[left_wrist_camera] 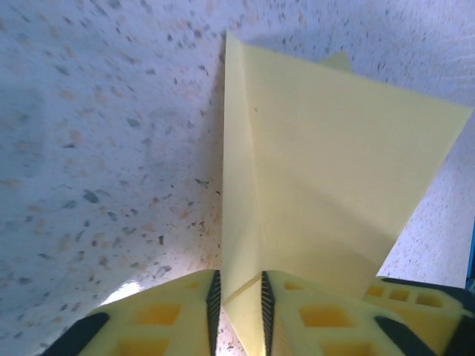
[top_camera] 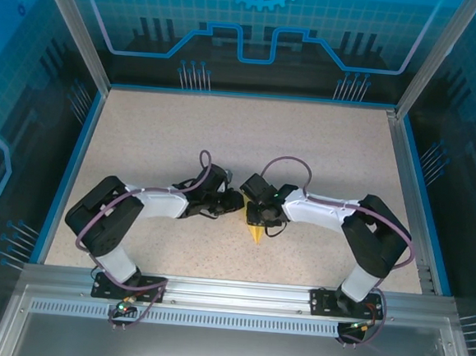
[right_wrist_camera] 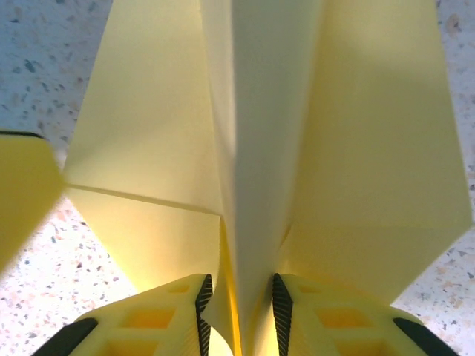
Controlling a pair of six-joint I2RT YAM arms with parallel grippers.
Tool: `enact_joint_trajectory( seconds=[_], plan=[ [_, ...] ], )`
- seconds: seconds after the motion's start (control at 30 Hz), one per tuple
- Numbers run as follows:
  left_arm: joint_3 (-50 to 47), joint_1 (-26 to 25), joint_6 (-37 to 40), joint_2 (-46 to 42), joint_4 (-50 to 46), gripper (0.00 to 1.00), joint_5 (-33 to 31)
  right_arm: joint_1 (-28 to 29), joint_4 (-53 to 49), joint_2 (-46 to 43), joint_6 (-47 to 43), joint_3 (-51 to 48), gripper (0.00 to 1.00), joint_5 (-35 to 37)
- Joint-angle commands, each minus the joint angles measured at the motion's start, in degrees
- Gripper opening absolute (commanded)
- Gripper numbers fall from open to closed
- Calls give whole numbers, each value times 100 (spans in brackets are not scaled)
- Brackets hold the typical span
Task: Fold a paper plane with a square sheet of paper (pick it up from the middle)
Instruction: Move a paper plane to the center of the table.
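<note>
Judging both holds loose, we see the paper plane (right_wrist_camera: 252, 148) between the narrow jaws of the right gripper (right_wrist_camera: 239, 293), though we cannot tell if it is pinched; the left gripper (left_wrist_camera: 238, 289), just beside the right gripper, gapes slightly around the outer edge of one wing, so the plane may slip or skew

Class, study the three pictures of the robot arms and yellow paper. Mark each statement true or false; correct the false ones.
1. The yellow paper lies between the two arms. True.
2. The paper is a flat, uncreased square. False: it is folded, with creases and layers.
3. Paper sits between the fingers of the left gripper. True.
4. The right gripper hangs far from the paper. False: paper sits between its fingers.
5. The table is plain blue. False: speckled beige.
</note>
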Motion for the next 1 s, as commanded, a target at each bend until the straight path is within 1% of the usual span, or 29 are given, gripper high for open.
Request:
enact_joint_trajectory(
  seconds=[0.0,0.07,0.1,0.2,0.3,0.43,0.5,0.6,0.7,0.8,0.87,0.97],
  plan=[
    [-151,177,-36,-444,-399,29,-267,127,-321,162,183,215,28,193],
    [-192,264,-29,-685,-683,31,-444,158,-345,191,216,243,26,226],
    [-208,298,-29,-832,-858,33,-587,165,-351,190,228,252,25,245],
    [-230,357,3,-1281,-1479,39,-1143,185,-424,232,272,318,21,355],
    [-247,374,7,-1738,-2080,55,-1757,210,-494,285,327,371,16,469],
    [-305,411,4,-2294,-2685,70,-2420,228,-574,377,417,440,13,613],
    [-324,445,27,-2475,-2892,75,-2604,242,-613,430,435,485,13,660],
    [-376,496,31,-2638,-3066,80,-2766,262,-655,522,446,571,14,703],
    [-398,523,30,-2671,-3172,83,-2848,268,-683,577,449,630,14,730],
    [-388,532,39,-2638,-3313,88,-2980,272,-712,620,411,704,12,736],
    [-364,547,63,-2636,-3419,90,-3064,265,-734,638,338,782,10,755],
    [-344,556,100,-2641,-3555,94,-3198,195,-702,598,148,939,10,841]
  ],
)
